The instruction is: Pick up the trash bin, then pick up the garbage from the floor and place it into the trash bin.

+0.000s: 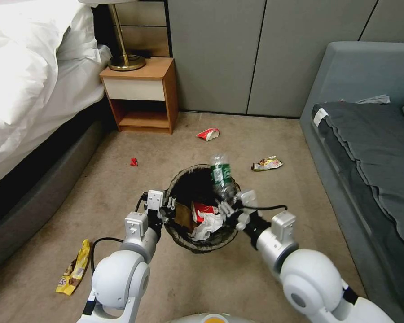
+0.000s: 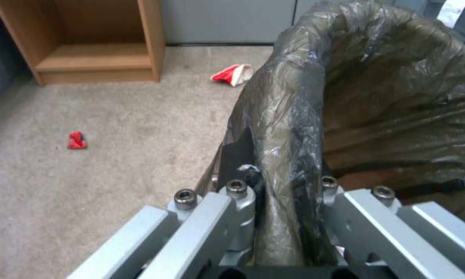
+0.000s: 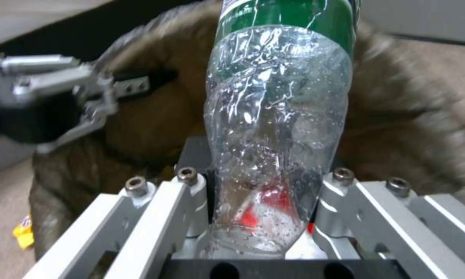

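The left gripper (image 1: 169,207) is clamped on the rim of the small round trash bin (image 1: 184,179) lined with a dark brown-black bag, one finger inside and one outside the bag-covered edge, holding it above the beige carpet floor (image 1: 238,278). The right gripper (image 1: 229,202) is closed around a clear crumpled plastic bottle with a green label (image 1: 221,176), which tilts over the bin's opening. Inside the bin lie crumpled white tissue (image 1: 207,225), a red wrapper (image 1: 204,209) and brown paper (image 1: 183,216). On the carpet lie a red-and-white wrapper (image 1: 208,133), a small red scrap (image 1: 133,162), a yellowish snack wrapper (image 1: 266,163) and a yellow wrapper (image 1: 74,268)
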Available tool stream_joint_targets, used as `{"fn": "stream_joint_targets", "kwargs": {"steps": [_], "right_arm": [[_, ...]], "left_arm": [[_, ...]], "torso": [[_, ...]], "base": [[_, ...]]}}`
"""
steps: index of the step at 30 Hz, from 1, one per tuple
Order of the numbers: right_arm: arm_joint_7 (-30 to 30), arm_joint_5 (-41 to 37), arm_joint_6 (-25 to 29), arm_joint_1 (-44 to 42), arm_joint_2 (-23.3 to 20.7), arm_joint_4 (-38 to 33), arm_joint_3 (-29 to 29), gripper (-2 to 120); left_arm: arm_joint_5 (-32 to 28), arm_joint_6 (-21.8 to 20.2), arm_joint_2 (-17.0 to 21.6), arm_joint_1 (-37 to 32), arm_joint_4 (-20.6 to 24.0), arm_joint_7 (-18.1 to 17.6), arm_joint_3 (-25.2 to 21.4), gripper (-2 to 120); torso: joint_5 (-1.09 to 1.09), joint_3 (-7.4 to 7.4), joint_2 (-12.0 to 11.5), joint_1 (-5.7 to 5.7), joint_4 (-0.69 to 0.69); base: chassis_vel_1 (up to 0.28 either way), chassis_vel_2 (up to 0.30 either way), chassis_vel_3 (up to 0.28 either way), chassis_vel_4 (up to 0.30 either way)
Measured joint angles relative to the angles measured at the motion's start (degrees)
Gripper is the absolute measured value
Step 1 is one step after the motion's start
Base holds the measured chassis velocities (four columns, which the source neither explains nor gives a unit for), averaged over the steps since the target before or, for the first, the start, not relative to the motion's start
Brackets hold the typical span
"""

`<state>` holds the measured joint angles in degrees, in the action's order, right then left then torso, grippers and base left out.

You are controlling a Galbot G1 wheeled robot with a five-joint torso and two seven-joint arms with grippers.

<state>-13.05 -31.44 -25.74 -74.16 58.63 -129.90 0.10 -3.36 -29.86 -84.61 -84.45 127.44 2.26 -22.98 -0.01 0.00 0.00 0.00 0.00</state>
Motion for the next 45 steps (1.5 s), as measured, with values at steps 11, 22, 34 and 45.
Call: {"fn": "stream_joint_targets", "kwargs": {"steps": [11, 22, 34, 45], "right_arm": [[-2.0, 1.6, -0.8, 0.6, 1.9, 1.4, -4.7, 45], [-2.5, 2.3, -1.3, 0.0, 2.3, 0.3, -5.6, 85], [-2.3, 3.0, -1.2, -3.6, 0.2, -5.1, 0.8, 100], [-4.8, 3.8, 0.2, -8.7, -0.4, -13.5, 11.6, 100]], "left_arm": [[-0.5, -0.4, -0.4, 0.4, -0.5, -0.3, 0.2, 5], [-0.5, -0.4, -0.5, 0.3, -0.6, -0.4, 0.4, 5], [-0.5, -0.4, -0.6, 0.2, -0.6, -0.3, 0.3, 5], [-0.5, -0.2, -0.5, 0.0, -0.4, -0.2, 0.0, 5]], "torso": [[0.0, 0.0, 0.0, 0.0, 0.0], [0.0, 0.0, 0.0, 0.0, 0.0], [0.01, 0.0, 0.0, 0.0, 0.0], [0.01, 0.0, 0.0, 0.0, 0.0]], "base": [[0.0, 0.0, 0.0, 0.0], [0.0, 0.0, 0.0, 0.0], [0.0, 0.0, 0.0, 0.0], [0.0, 0.0, 0.0, 0.0]]}}
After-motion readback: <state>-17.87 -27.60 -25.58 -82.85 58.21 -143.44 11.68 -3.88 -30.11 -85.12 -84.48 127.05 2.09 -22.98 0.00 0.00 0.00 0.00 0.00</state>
